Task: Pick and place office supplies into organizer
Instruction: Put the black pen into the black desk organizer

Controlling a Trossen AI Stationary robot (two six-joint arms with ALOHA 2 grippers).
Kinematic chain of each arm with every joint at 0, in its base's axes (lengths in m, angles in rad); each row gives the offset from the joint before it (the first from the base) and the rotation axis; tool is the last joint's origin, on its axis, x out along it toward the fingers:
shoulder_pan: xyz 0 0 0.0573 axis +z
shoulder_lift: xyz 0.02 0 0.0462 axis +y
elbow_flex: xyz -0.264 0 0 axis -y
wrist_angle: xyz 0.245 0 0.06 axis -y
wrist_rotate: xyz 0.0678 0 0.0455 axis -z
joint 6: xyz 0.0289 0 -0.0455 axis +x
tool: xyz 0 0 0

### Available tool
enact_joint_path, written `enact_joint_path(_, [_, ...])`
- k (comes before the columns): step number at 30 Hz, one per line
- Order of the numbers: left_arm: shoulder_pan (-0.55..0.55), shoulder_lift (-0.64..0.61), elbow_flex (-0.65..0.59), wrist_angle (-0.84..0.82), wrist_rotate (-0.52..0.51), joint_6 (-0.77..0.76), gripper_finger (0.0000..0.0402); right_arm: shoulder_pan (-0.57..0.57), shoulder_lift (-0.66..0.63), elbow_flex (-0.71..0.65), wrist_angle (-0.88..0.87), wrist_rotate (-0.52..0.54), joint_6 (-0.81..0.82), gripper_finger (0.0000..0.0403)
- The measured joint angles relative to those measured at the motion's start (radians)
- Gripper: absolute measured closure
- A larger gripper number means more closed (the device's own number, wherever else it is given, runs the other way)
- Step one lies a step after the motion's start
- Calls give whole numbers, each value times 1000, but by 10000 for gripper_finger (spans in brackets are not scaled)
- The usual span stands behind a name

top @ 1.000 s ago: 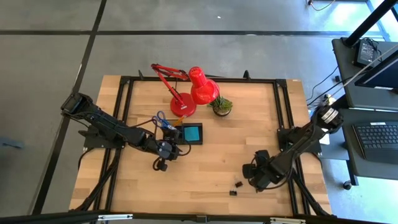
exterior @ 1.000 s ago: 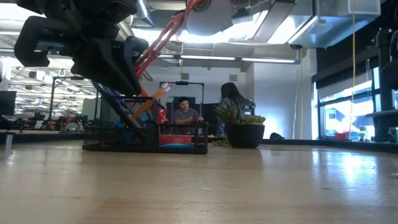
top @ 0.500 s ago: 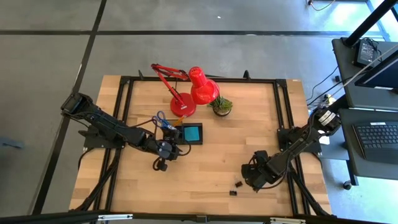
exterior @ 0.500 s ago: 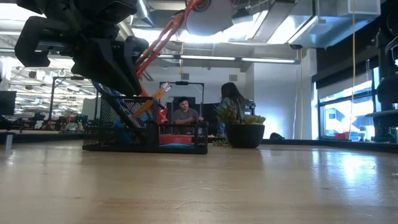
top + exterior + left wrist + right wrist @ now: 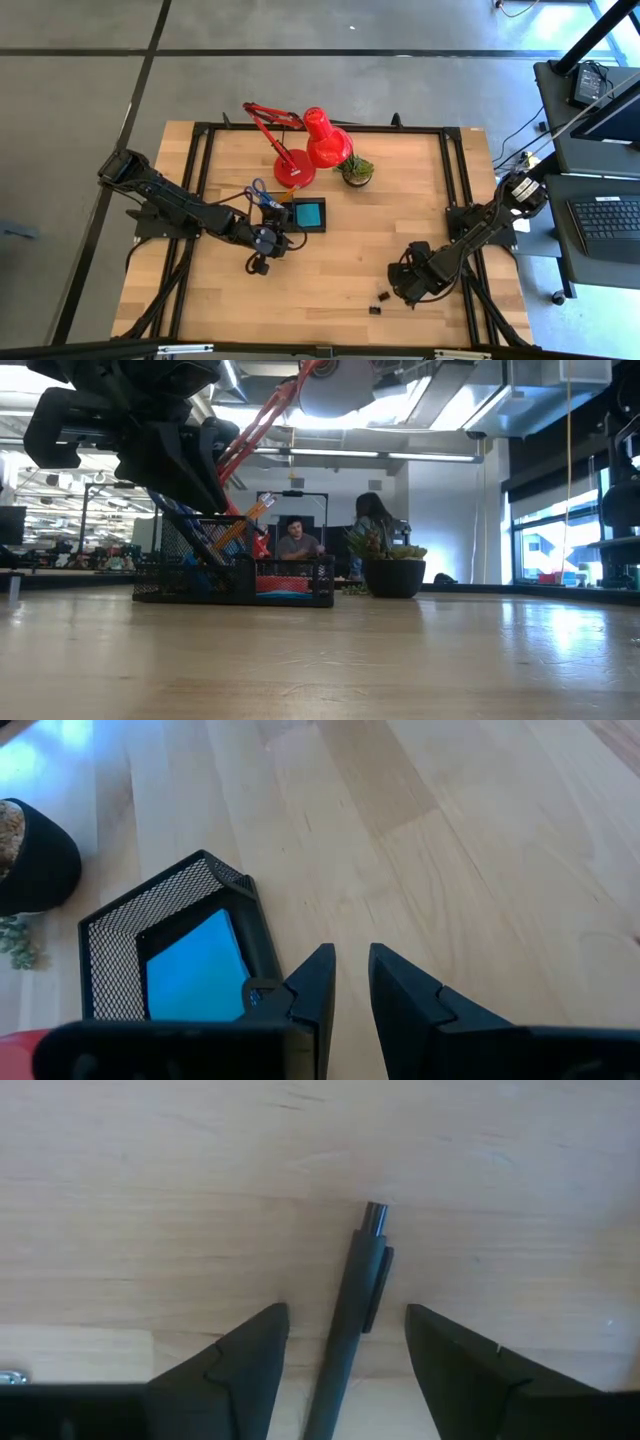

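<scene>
From above, the light wooden slatted table (image 5: 340, 260) carries a black wire-mesh organizer (image 5: 296, 213) near its middle, with a blue square note pad (image 5: 310, 213) lying in its square tray and blue-handled scissors (image 5: 260, 191) standing in the taller slots. The left gripper (image 5: 283, 240) sits just beside the organizer's near edge. The right gripper (image 5: 400, 285) hangs low over the table's near right part, close to two small black binder clips (image 5: 379, 302) lying on the wood. A red desk lamp (image 5: 305, 145) and a small potted plant (image 5: 356, 170) stand behind the organizer.

At table height, the organizer (image 5: 235, 573) shows orange pencils (image 5: 243, 520) poking up; two people sit in the room beyond.

The left wrist camera shows its dark fingers (image 5: 315, 985) only narrowly apart, gripping nothing, at the organizer's corner (image 5: 215, 885).

The right wrist camera shows its fingers (image 5: 250, 1365) spread wide on either side of a black pen (image 5: 355, 1295) lying flat on the table, not touching it
</scene>
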Motion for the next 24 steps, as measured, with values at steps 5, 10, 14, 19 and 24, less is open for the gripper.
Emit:
enact_joint_path(5, [0,0,0,0,0,0,343,-1,0,0,0,7,1,222])
enact_joint_path(10, [0,0,0,0,0,0,343,-1,1,0,-4,11,2,244])
enact_joint_path(14, [0,0,0,0,0,0,343,-1,1,-4,-5,13,3,255])
enact_joint_path(19, [0,0,0,0,0,0,343,-2,0,-6,-7,13,3,270])
enact_joint_path(24, [0,0,0,0,0,0,343,-2,0,-6,-11,14,3,291])
